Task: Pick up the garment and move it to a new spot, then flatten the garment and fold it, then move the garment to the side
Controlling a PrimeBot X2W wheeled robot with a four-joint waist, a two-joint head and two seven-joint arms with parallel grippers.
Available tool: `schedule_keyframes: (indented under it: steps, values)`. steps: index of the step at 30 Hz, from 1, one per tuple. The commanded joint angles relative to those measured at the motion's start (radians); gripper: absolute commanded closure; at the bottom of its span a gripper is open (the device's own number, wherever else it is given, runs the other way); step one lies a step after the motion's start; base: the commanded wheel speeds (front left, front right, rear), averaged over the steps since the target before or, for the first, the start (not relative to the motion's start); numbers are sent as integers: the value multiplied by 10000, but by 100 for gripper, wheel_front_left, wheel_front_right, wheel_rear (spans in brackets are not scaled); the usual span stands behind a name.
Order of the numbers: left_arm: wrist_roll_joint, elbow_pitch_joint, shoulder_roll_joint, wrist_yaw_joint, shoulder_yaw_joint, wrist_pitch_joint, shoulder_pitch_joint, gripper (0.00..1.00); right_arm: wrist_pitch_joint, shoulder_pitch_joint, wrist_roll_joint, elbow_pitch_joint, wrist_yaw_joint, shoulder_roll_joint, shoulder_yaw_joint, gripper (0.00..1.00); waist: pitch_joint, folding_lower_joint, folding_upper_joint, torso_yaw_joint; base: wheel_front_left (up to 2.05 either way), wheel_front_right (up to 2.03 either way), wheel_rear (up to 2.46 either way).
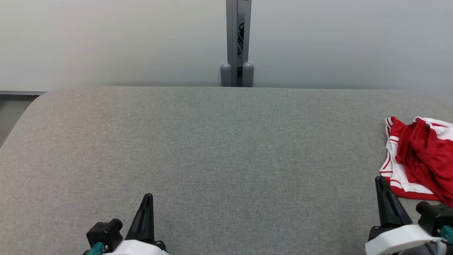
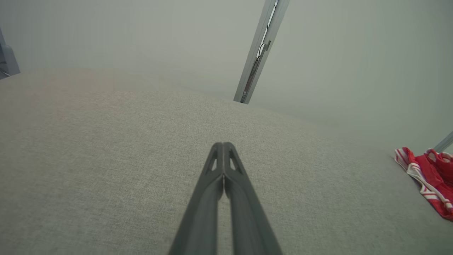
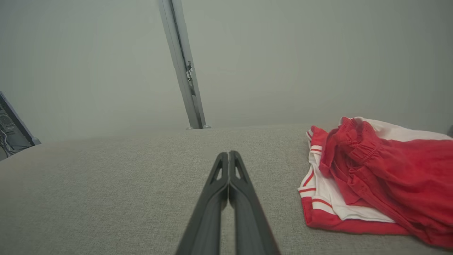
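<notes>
The garment [image 1: 421, 156] is a crumpled red piece with white panels and red stripes, lying at the right edge of the grey table [image 1: 212, 148]. It also shows in the left wrist view as the garment [image 2: 430, 177] far right, and close by in the right wrist view as the garment [image 3: 375, 177]. My right gripper [image 1: 380, 179] is shut and empty, just left of the garment's near corner. Both fingers press together in its own view, right gripper [image 3: 229, 153]. My left gripper [image 1: 148, 196] sits shut near the front edge; left gripper [image 2: 223, 144] holds nothing.
A grey metal post [image 1: 237, 42] with two rounded feet stands behind the table's far edge, against a pale wall. The table's left corner is rounded, with a grey ledge [image 1: 17, 93] beyond it. Bare grey cloth stretches between the two grippers.
</notes>
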Motion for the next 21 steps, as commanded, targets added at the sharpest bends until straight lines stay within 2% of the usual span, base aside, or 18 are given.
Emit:
schedule_keyframes:
  steps: [1,21]
  values:
    - [-468,-103,9,-112,61,89,-375,100,151,-282,524,-131,0,-43,-190,100,0,0,0,-12,0,0,0]
    - [-3512,371,19,-615,148,599,-1158,100,1271,-467,3858,-108,0,-14,-1055,100,6,0,0,-122,0,0,0]
